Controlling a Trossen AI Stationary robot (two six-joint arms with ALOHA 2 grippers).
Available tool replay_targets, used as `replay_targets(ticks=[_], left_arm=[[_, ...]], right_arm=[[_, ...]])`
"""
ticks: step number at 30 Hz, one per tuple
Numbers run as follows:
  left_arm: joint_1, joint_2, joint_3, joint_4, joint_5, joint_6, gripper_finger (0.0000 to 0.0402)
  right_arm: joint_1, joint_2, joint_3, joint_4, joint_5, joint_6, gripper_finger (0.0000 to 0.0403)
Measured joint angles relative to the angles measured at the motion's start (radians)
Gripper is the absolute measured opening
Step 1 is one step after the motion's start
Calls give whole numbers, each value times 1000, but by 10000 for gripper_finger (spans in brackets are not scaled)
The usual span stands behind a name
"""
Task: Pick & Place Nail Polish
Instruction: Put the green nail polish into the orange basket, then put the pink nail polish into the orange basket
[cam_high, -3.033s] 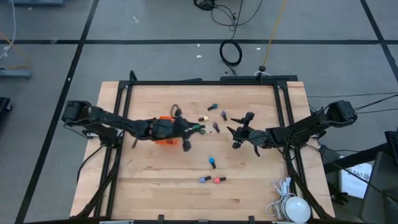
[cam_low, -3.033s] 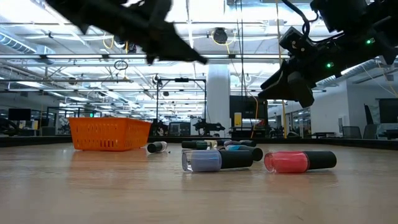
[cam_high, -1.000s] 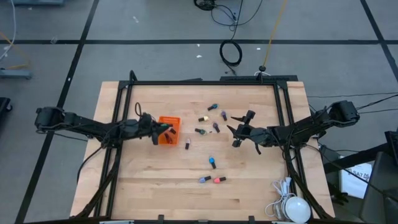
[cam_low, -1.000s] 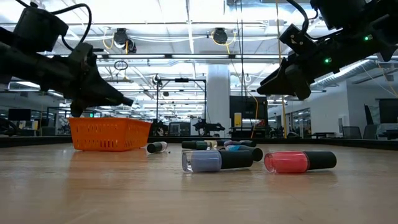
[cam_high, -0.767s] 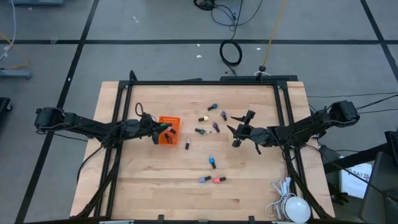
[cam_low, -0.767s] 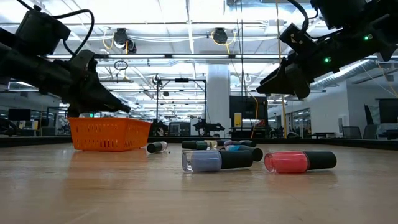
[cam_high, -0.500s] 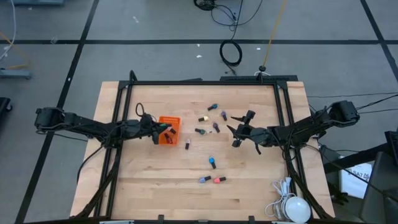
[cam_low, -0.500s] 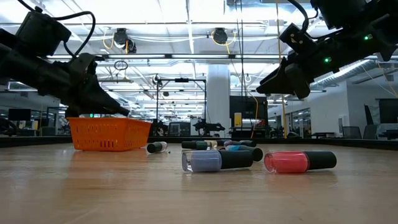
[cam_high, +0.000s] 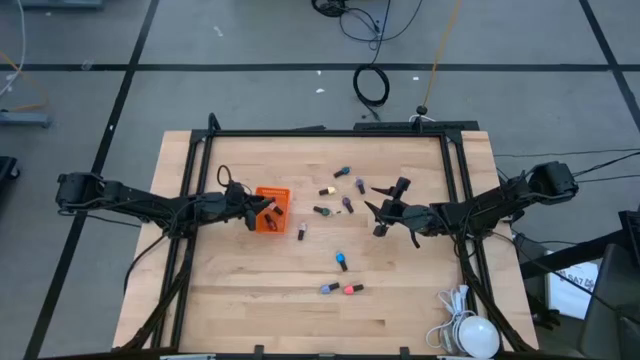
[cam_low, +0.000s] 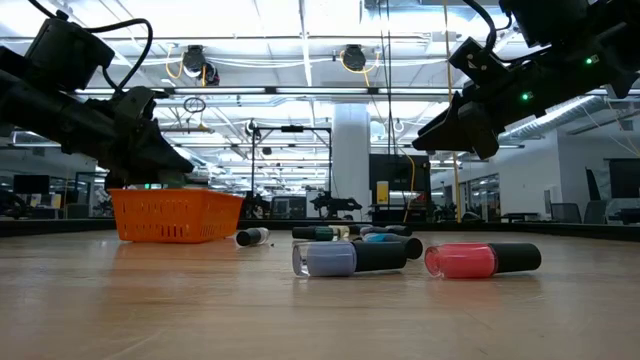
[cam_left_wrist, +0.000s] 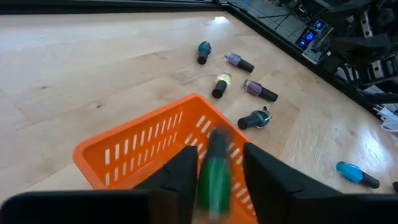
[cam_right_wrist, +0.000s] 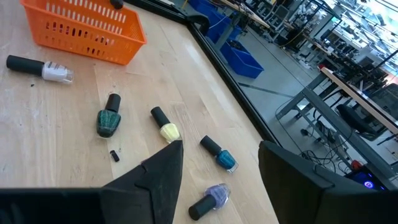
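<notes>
Wooden table (cam_high: 240, 290): left claw (cam_left_wrist: 214, 163) parted around green bottle (cam_left_wrist: 214, 177) over orange basket (cam_left_wrist: 134, 149).

No text, label, brand or number can be read in any view — the small white label on the dark-capped white bottle (cam_right_wrist: 46, 70) lying on the pale wooden bench (cam_right_wrist: 56, 143) is too small to make out, and the distant signs in the room behind are unreadable as well.
</notes>
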Motion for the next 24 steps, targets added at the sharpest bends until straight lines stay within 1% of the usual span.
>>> replay_targets(ticks=[5,9,13,19,21,22,24], left_arm=[[0,0,0,0,-6,0,183],[0,0,0,1,-10,14,208],[0,0,0,11,-40,42,220],[0,0,0,51,-50,77,219],[0,0,0,62,-50,83,220],[0,0,0,68,-50,93,220],[0,0,0,73,-50,112,219]], right_arm=[[0,0,0,0,0,0,196],[0,0,0,0,0,0,196],[0,0,0,0,0,0,196],[0,0,0,-5,-12,41,196],[-6,0,0,-12,-59,60,196],[-11,0,0,-18,-102,80,196],[-27,0,0,-21,-257,130,196]])
